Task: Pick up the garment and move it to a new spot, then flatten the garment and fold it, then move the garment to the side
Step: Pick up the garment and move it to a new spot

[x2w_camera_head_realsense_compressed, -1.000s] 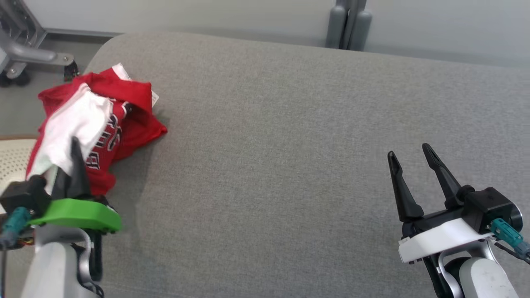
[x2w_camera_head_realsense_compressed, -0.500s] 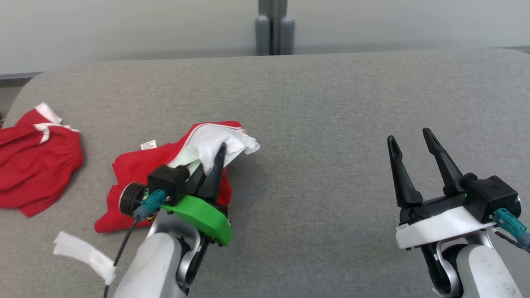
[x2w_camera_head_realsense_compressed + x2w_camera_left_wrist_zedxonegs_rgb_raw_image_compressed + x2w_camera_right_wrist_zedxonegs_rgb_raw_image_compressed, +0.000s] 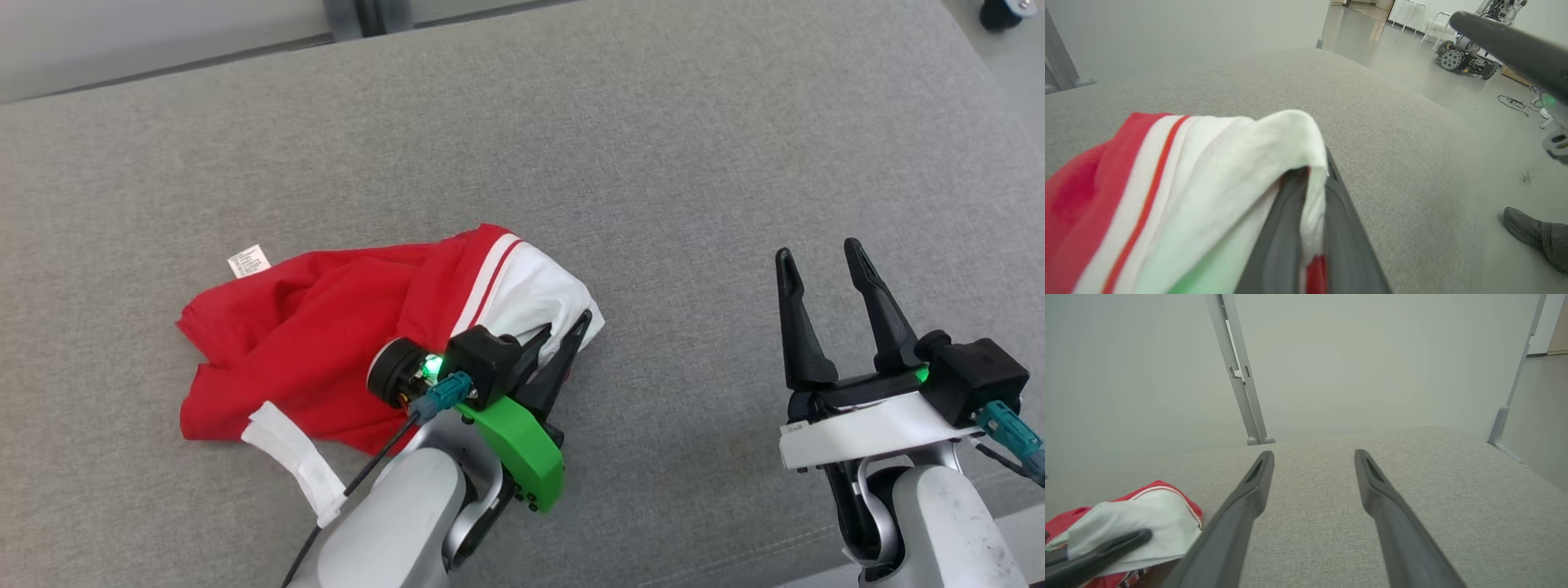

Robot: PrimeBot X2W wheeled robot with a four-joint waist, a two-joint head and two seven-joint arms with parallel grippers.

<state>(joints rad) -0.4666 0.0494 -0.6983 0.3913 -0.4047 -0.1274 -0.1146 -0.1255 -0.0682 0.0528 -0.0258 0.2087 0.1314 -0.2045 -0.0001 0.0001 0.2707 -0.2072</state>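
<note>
The left pincer is pinching the white edge of the red garment, which is lying bunched on the grey fabric-covered table, left of middle. The right pincer is hovering spread and empty, well apart. The bite is looking deep, far down between the fingers, so I'm guessing any pull risks the cloth slipping free, or dragging into a tighter heap on that rough cover. The garment is sitting loose, not in any bin.

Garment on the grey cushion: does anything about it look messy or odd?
Yes. The garment lies crumpled, not flat, its label flipped out, and a white corner is pinched between the left fingers.
</note>
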